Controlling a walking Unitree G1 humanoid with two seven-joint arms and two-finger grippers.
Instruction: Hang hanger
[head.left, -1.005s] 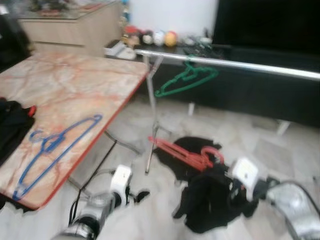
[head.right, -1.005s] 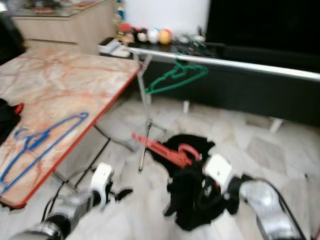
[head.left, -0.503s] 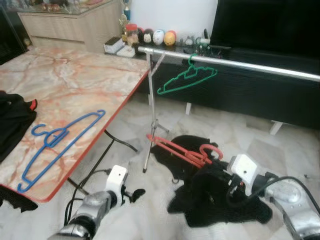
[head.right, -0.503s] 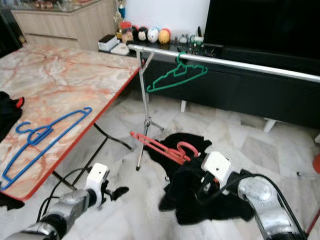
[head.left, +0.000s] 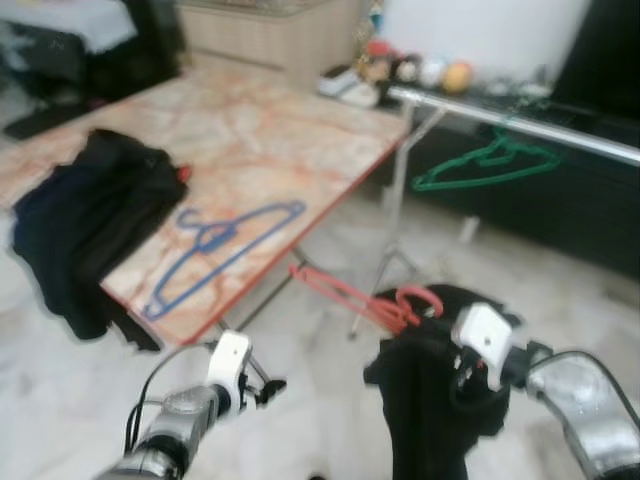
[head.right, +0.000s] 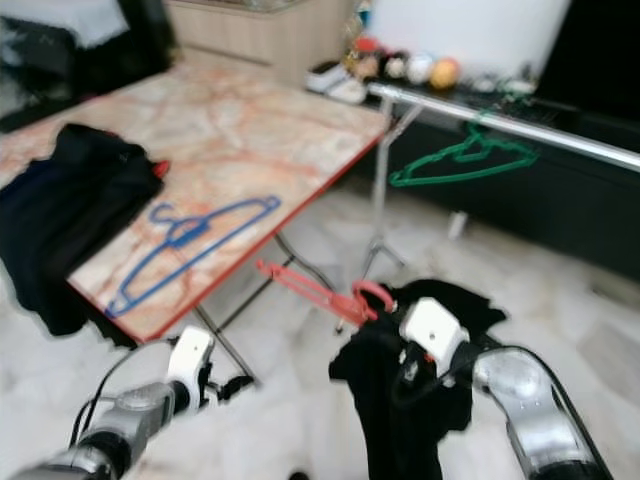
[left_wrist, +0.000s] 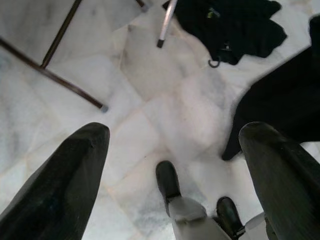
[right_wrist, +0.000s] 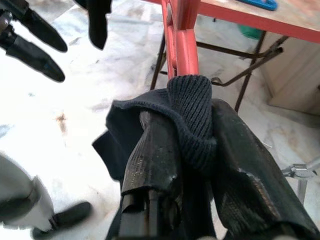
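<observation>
My right gripper is shut on a red hanger with a black garment draped on it. The garment's collar wraps the hanger between the fingers, and the cloth hangs down below the gripper. The silver clothes rail runs across the far right and carries a green hanger. My left gripper is high over the floor, open, with nothing between its fingers.
A marble table with a red edge stands at the left, holding a blue hanger and a pile of dark clothes. The rail's stand leg is beside the table. Another black garment lies on the tiled floor.
The whole view has swung left, so more of the table shows. The right gripper still holds the red hanger and black garment. The left gripper stays open.
</observation>
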